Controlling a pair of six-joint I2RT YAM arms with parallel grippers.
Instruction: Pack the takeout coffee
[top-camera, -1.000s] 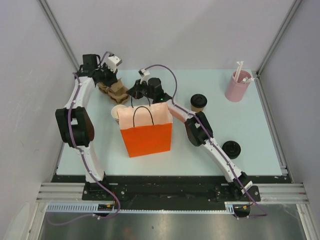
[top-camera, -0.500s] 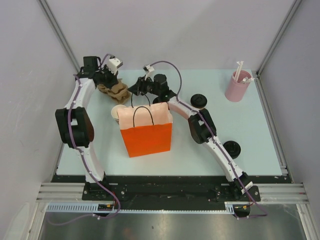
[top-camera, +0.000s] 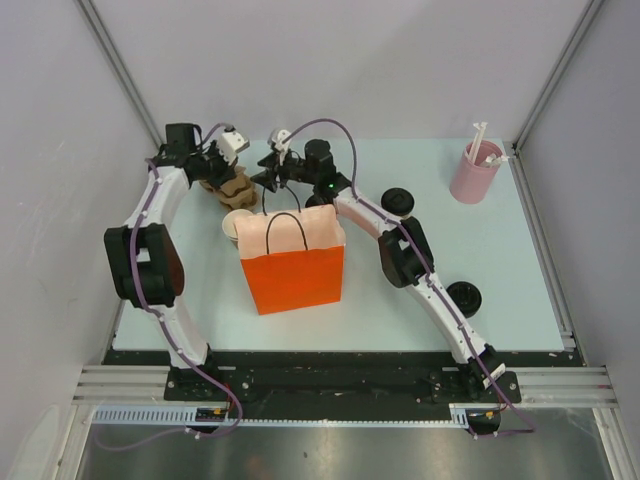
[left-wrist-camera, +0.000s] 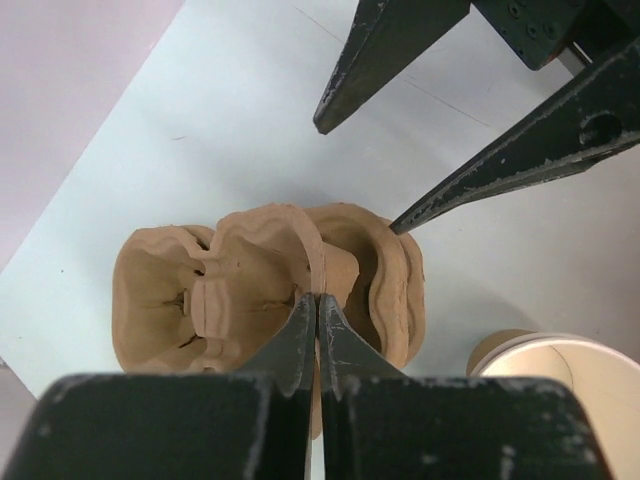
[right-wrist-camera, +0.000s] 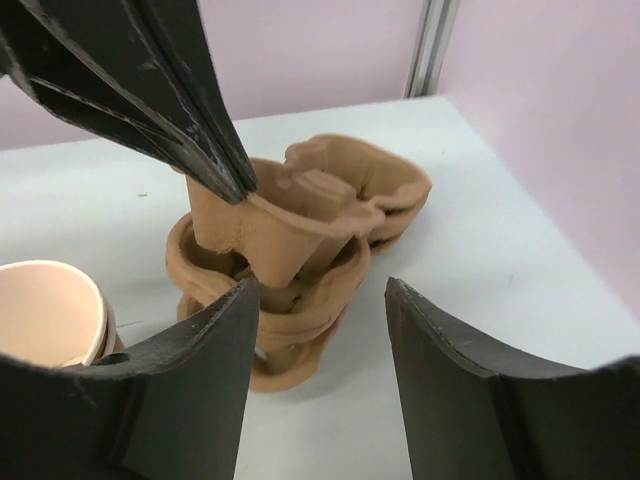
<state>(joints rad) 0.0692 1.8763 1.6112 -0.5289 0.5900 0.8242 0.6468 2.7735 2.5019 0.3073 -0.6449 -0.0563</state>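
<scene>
A stack of brown pulp cup trays (top-camera: 232, 188) stands at the back left of the table. My left gripper (left-wrist-camera: 318, 300) is shut on the rim of the top tray (right-wrist-camera: 290, 225), which sits lifted and tilted above the rest of the stack. My right gripper (right-wrist-camera: 320, 290) is open, its fingers raised to the right of the stack without gripping it. One takeout coffee (top-camera: 397, 202) with a black lid stands behind my right arm, partly hidden. Another one (top-camera: 463, 298) stands at the front right. The orange bag (top-camera: 293, 262) stands open mid-table.
A lidless paper cup (top-camera: 237, 225) with a cream inside stands between the trays and the bag, also seen in the left wrist view (left-wrist-camera: 560, 365). A pink cylinder (top-camera: 473, 172) with white straws is at the back right corner. Walls close in left and right.
My right gripper has gone from shut to open beside the tray stack and risen a little. My left gripper has moved a little toward the front with the top tray.
</scene>
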